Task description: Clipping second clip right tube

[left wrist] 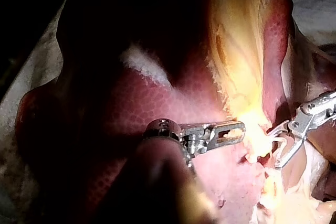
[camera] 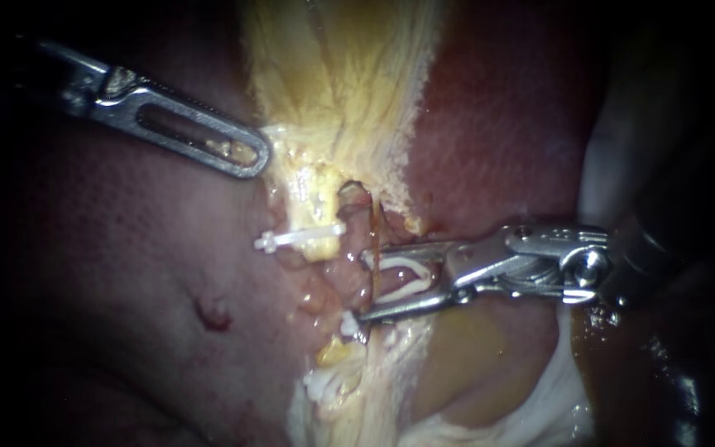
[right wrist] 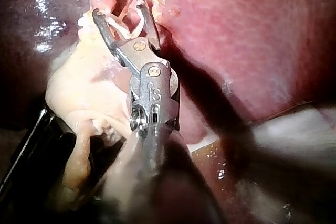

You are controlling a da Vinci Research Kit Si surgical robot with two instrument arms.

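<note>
Endoscope: my right instrument (camera: 364, 285) has its jaws standing wide, holding a white clip (camera: 403, 277), tips at the right tube (camera: 367, 232); the clip is not closed. Another clip (camera: 299, 239) sits just beside that tube.
Left wrist: my left instrument (left wrist: 240, 128) pinches yellow tissue (left wrist: 239, 77) near the tube.
Right wrist: the clip is open; squeezing remains, I judge.

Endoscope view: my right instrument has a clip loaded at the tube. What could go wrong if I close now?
1. The tube seems to lie only at the tips of the right instrument, so the loaded clip may catch just part of it or slip off.
2. The placed clip sits close beside those tips; pushing further in could knock it.
</note>
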